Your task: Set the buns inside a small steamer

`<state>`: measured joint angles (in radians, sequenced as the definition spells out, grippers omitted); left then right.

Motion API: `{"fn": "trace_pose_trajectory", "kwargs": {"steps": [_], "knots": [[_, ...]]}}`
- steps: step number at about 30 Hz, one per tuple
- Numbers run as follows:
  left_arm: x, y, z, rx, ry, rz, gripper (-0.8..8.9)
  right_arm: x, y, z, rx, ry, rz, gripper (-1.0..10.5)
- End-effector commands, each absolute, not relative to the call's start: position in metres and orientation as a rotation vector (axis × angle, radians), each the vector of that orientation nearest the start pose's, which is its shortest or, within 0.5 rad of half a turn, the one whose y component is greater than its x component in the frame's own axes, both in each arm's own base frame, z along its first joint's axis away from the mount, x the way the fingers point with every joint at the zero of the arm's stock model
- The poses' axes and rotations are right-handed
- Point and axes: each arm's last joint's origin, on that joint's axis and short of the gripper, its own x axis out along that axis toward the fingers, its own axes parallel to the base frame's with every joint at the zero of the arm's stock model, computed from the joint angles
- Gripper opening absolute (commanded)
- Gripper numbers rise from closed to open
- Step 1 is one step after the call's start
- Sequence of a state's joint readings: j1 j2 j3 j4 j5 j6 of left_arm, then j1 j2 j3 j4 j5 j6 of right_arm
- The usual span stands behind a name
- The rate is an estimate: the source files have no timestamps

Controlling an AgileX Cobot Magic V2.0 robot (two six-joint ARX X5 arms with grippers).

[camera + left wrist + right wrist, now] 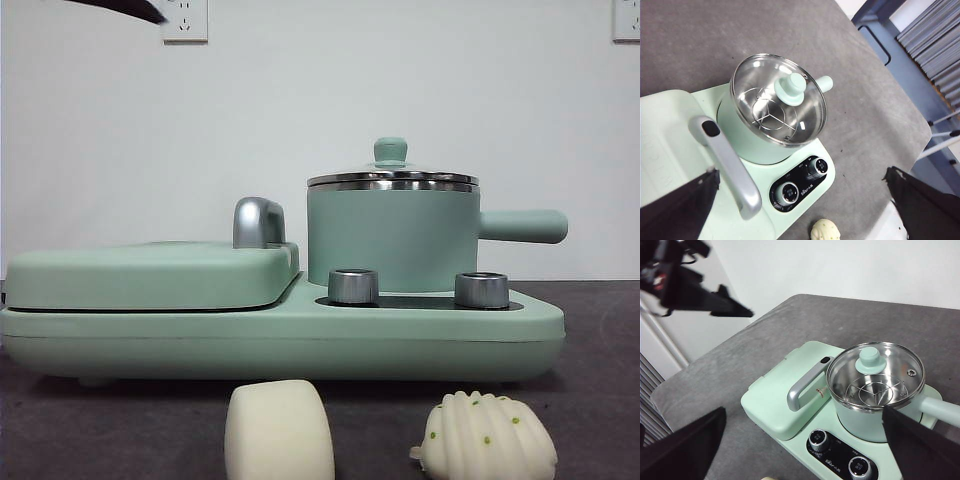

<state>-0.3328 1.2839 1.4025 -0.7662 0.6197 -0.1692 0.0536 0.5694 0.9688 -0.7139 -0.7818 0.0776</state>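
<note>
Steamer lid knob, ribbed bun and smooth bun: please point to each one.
steamer lid knob [390,150], front view, on its rounded top
ribbed bun [487,434], front view, mid ribbed surface
smooth bun [279,432], front view, middle of its face

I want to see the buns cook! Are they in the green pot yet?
Not yet. Nothing looks done: the smooth bun and the ribbed bun both lie on the table in front of the cooker. The steamer has its lid on, and through the glass only a bare metal rack shows. Both the left gripper and right gripper hang open above, holding nothing. Left: lift the lid, put both buns in.
</note>
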Motion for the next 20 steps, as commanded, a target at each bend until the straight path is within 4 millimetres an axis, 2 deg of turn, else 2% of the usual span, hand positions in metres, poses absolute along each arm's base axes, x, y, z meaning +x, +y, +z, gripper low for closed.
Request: {"fn": "trace_pose_trajectory", "kwargs": {"steps": [1, 9, 14, 20], "knots": [[0.257, -0.113, 0.393, -0.233, 0.775, -0.858, 5.58, 0.082, 0.025, 0.374, 0.173, 0.312, 0.823, 5.0], [0.309, -0.159, 0.381, -0.175, 0.858, -0.840, 5.58, 0.082, 0.025, 0.374, 0.173, 0.312, 0.822, 5.0], [0.328, -0.188, 0.374, -0.135, 0.939, -0.872, 5.58, 0.082, 0.025, 0.374, 0.173, 0.312, 0.822, 5.0], [0.344, -0.225, 0.375, -0.028, 0.993, -0.835, 5.58, 0.082, 0.025, 0.374, 0.172, 0.311, 0.821, 5.0]]}}
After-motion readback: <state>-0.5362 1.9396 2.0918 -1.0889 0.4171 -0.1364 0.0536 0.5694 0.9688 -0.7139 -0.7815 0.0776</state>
